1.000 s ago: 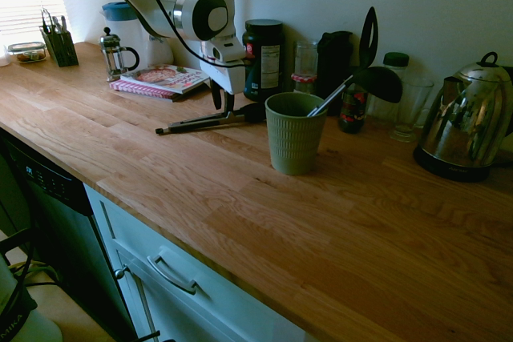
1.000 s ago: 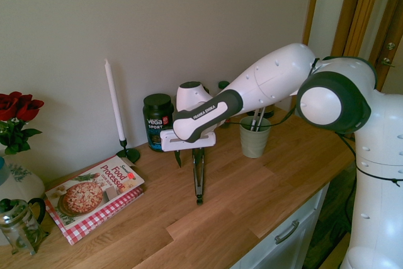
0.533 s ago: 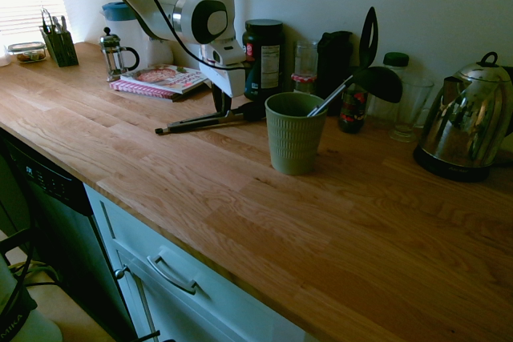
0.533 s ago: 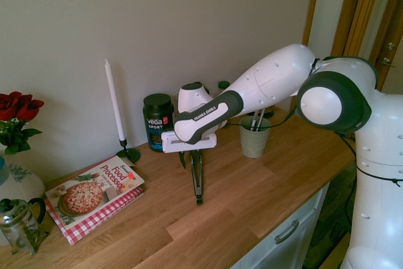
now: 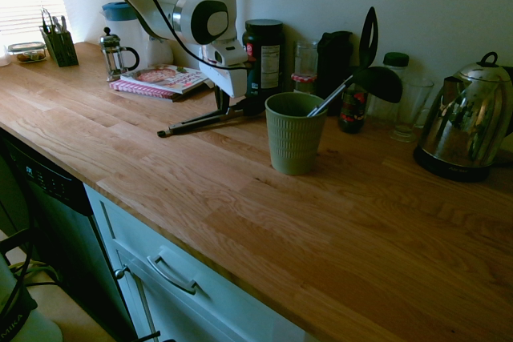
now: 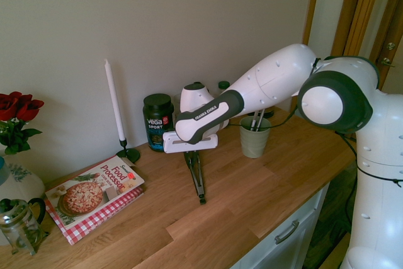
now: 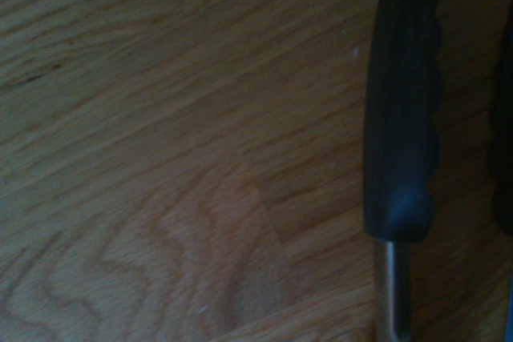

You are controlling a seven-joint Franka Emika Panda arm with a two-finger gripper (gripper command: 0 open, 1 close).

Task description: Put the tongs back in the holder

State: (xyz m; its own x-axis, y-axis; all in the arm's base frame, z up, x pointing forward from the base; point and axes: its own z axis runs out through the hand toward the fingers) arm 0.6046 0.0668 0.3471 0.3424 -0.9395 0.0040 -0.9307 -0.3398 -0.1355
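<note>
The tongs [image 5: 204, 120] are held toward their open end by the gripper [image 5: 224, 105], whose fingers look closed around them, though the grip is small and dark in both wide views, so this is judged and not plainly seen. That end is still down on the wooden counter [image 5: 240, 198]. The far black hinge end is low, at or just above the wood, so the tongs are about flat. In the wrist view, 1 dark ribbed handle [image 7: 401, 102] with a metal stem is seen over the wood grain.

The holder [image 5: 293, 131], a green ribbed cup, stands upright just beside the gripper, a little nearer the counter's front edge. 2 utensils [image 5: 353, 84] with silver handles are already leaning in it.

The step in hand is judged to be the lift. For it to be done well, the tongs should be raised slowly until the tips are clear of the wood. The tongs are long, so they should be turned more upright before they are moved over the cup. They should be lowered into the free side, away from the leaning utensils, so the cup is not knocked over.
</note>
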